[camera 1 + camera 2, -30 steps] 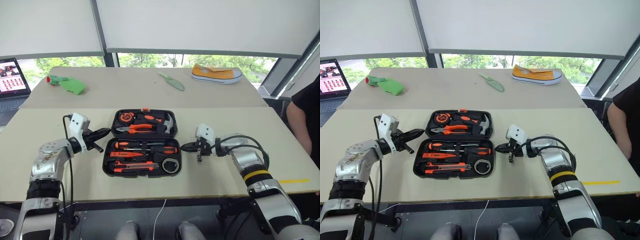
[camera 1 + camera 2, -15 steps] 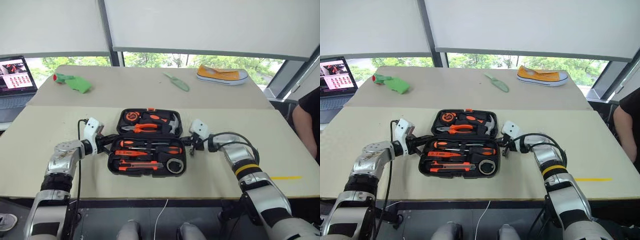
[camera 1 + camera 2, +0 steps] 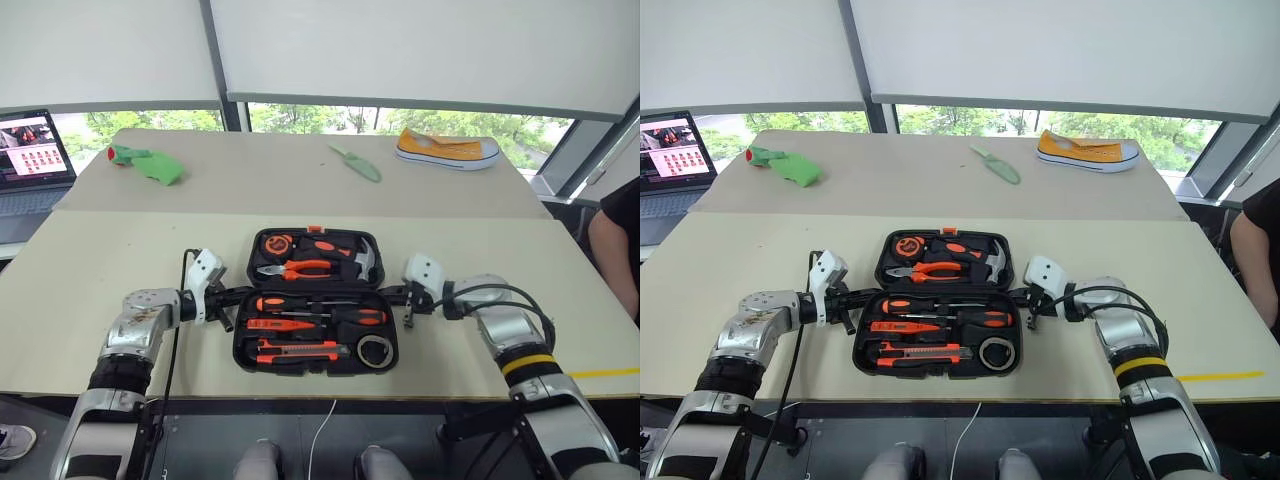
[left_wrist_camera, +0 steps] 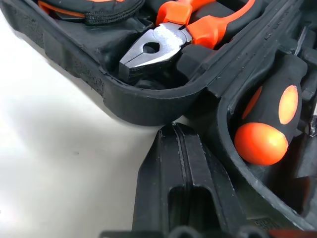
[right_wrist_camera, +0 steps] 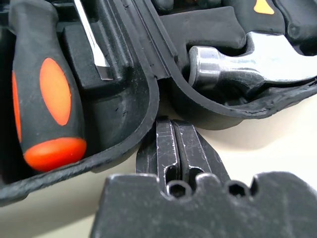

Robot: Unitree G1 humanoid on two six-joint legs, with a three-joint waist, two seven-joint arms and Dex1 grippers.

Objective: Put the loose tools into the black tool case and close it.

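**Tools stowed, lid yet to be folded**

Grippers flank the open black tool case point(image 3: 316, 301) on the near beige table point(image 3: 90, 270), one at each end of its hinge line. By the look of it the loading part is finished: in the near half lie two black-and-orange screwdrivers point(image 3: 330, 304), a slim orange screwdriver point(image 3: 272, 324), an orange-black utility knife point(image 3: 297, 349) and a small pale grey tape roll point(image 3: 374, 351). The far half carries pliers point(image 3: 303, 268), a hammer point(image 3: 365, 262) and a tape measure point(image 3: 275, 244). No loose tool lies on the table beside the case, so the step in hand reads as closing it.

The left gripper point(image 3: 233, 298) has its two black fingers pressed together, holding nothing, with the tips right at the notch between the two halves on the case's left edge. The right gripper point(image 3: 392, 294) mirrors it, likewise pressed together and empty, with its tips at the same notch on the right edge. Whether either actually touches the plastic I cannot tell. Both forearms lie low over the table and angle inward, wrists bent toward the case.

The next move, as I judge it, calls for getting under one half from both ends and swinging it evenly over the other, then pressing the small orange latch point(image 3: 316, 229) home. Uneven lifting could skew the case or tip tools out of their slots.
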